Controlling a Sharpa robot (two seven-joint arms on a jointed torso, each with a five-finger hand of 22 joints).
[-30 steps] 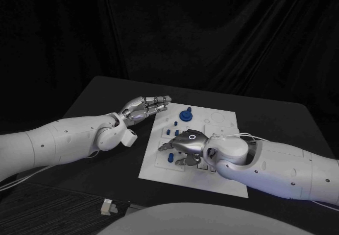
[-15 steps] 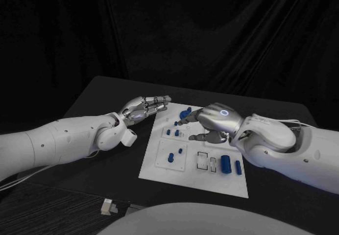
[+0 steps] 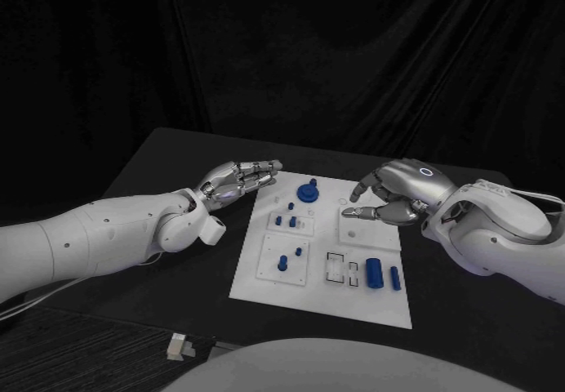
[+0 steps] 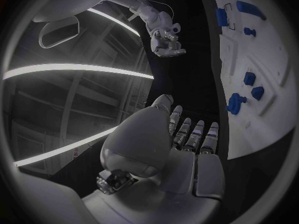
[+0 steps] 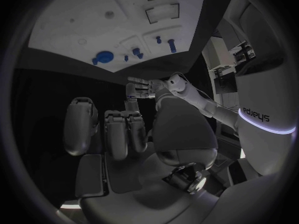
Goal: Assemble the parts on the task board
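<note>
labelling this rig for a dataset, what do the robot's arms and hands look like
Both arms have smooth white rounded shells. The left hand and right hand are silver metal with segmented fingers. The right hand's back carries a small glowing ring, and thin white cables run along that forearm.

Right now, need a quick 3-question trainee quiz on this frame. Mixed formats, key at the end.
1. True or false: the right hand holds a blue part.
2. Where is the left hand? A) beside the task board's left edge B) over the board's middle C) under the table
3. Fill in: the round blue knob stands near the board's ___ edge.

Key: 1 false, nothing shows in its fingers. 2 A. 3 far.
</note>
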